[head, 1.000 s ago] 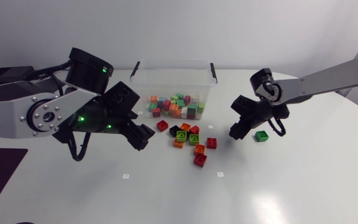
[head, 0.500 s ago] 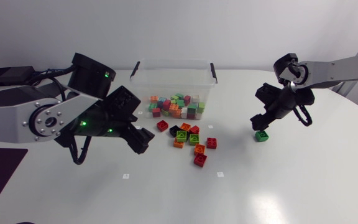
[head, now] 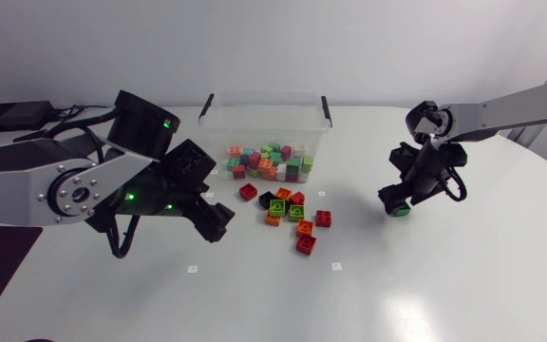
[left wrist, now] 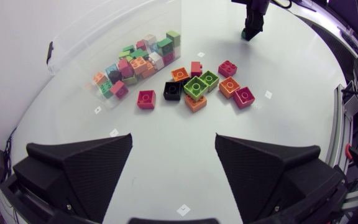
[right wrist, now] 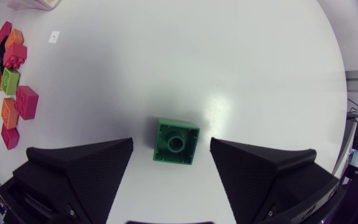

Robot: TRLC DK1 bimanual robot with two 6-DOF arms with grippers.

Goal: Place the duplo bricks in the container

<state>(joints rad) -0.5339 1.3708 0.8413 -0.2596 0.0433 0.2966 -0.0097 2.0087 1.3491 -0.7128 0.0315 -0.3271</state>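
A single green brick (right wrist: 176, 142) lies on the table between the open fingers of my right gripper (right wrist: 171, 148); neither finger touches it. From above, that gripper (head: 397, 200) hangs over the green brick (head: 404, 211) at the right. A loose pile of red, orange, green and black bricks (head: 289, 211) lies in front of the clear container (head: 266, 103), which holds several small bricks (head: 269, 161). My left gripper (head: 215, 217) is open and empty, left of the pile. The pile (left wrist: 199, 84) and the container (left wrist: 98, 46) lie ahead of my left gripper (left wrist: 173, 142).
The white table (head: 425, 285) is bare in front and at the right. Small square markers (head: 192, 269) dot its surface. The container has black handle clips (head: 326, 106) on its rim.
My right gripper has opened, swung right and moved level around the green brick. The left arm has shifted slightly toward the pile.
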